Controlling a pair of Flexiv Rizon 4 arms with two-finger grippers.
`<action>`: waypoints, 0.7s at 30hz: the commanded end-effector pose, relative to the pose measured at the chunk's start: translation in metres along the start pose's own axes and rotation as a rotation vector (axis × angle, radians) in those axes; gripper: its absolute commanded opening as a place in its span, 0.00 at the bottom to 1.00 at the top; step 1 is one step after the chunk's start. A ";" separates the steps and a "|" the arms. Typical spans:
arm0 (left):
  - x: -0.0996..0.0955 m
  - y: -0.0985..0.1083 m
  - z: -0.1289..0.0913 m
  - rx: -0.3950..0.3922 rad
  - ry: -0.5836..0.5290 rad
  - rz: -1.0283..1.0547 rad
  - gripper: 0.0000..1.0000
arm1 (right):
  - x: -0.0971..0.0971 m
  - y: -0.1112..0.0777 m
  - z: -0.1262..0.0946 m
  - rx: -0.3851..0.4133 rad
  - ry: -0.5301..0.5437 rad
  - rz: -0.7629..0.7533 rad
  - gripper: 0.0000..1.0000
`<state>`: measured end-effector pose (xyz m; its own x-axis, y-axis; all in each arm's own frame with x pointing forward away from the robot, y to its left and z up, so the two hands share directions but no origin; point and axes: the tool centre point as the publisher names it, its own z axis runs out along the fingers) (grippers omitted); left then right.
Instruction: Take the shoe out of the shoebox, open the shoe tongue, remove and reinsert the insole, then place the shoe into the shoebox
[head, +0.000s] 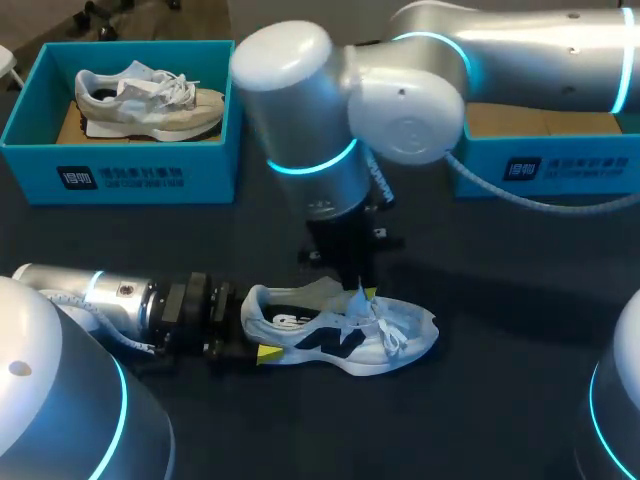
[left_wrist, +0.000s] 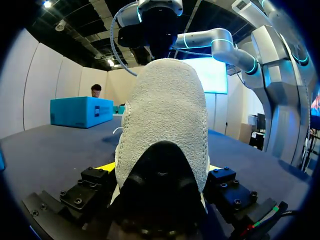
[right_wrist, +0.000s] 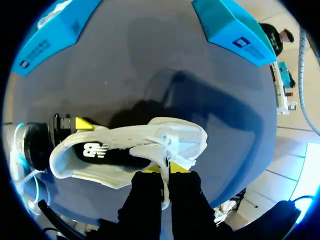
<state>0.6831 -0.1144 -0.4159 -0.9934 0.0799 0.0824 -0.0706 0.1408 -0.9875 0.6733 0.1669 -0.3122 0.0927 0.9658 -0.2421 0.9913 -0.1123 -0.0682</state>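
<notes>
Head view gives us the shoe (head: 340, 335) on its sole on the dark table (head: 480, 400). It is out of the box and well apart from the left shoebox (head: 120, 175), which holds another shoe (head: 150, 100), and from the right shoebox (head: 560, 165). Our left gripper (head: 256, 330) clamps the heel from two sides and steadies it. Our right gripper (head: 358, 290) stands straight above the lacing, its fingers narrow and pinched on what looks like the tongue (right_wrist: 165, 160), though a lace may be caught with it. We judge the step in hand to be opening the tongue. The next move calls for a pull up and toward the toe against the left's hold, widening the mouth enough to reach the dark insole (right_wrist: 115, 155).
</notes>
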 end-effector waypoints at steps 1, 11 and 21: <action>0.000 0.000 0.001 0.001 -0.002 0.001 0.00 | -0.019 0.000 0.005 0.006 0.205 0.321 0.00; 0.000 0.000 0.001 0.001 -0.002 0.001 0.00 | -0.043 -0.001 0.018 -0.026 0.439 0.125 0.00; 0.000 0.000 0.001 0.001 -0.002 0.001 0.00 | -0.050 0.002 0.030 -0.029 0.592 -0.048 0.00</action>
<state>0.6832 -0.1148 -0.4157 -0.9934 0.0800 0.0823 -0.0705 0.1406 -0.9876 0.6680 0.1205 -0.3243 0.0888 0.9960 0.0052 0.9952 -0.0885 -0.0409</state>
